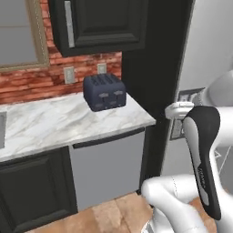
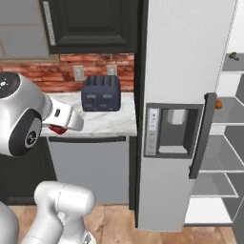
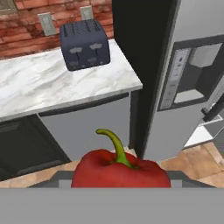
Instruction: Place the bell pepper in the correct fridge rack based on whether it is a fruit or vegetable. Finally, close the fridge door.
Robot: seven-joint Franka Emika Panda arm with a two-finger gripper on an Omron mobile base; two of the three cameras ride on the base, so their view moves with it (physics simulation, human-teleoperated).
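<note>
One red bell pepper (image 3: 120, 168), low in the hand view's centre, sits pinched in the jaws, so I'd carry it steadily right, past the dispenser door (image 2: 183, 119), toward the fridge rack (image 2: 232, 110) at right base view's right edge.

A dark blue four-slot toaster (image 1: 105, 92) sits at the back of the white marble counter (image 1: 54, 123) against a red brick wall (image 1: 27, 84) with two outlets (image 1: 69, 75), a black wall cabinet (image 1: 98, 25) above, a steel dishwasher (image 1: 107, 166) below, and the fridge's left door with dispenser (image 2: 174, 131) alongside.
</note>
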